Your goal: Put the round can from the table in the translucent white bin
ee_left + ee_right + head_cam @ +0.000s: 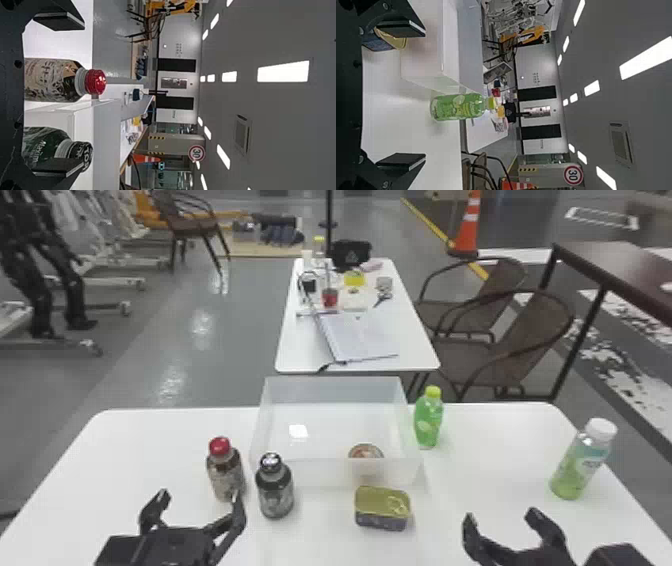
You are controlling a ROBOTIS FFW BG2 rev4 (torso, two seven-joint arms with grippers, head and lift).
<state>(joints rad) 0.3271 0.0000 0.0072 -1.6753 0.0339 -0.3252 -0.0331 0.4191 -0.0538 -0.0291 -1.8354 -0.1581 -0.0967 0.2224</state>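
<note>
The round can [366, 451] is sitting inside the translucent white bin [310, 472], close to the near wall and R of ctr, its lower part showing hazily thru the plastic. The L gripper [199, 496] is hovering over the near L part of the white table [150, 450], its fingers spreading wide and grasping nothing; the R gripper [501, 515] is hovering over the near R part, its fingers likewise parting w/ nothing btwn the tips. Nr the L gripper, a red-capped bottle [225, 475] is standing upright, and just R of it a dark bottle [275, 495] w/ a black-and-silver cap is standing outside the bin's near L corner. In the L wrist view, a fingertip is overlapping the dark bottle; whether they're touching, can't tell. A rect. can [382, 510] w/ a gold pull-tab lid is lying just outside the bin's near wall, in front of the round can. A green bottle [428, 422] w/ a yellow-green cap is standing beside the bin's R wall, and a white-capped bottle [575, 470] holding green liquid is standing farther R, nr the table edge. In bkgd, an open notebook [360, 337] is lying on a 2nd table [300, 350], w/ brown chairs [525, 335] standing at R.
</note>
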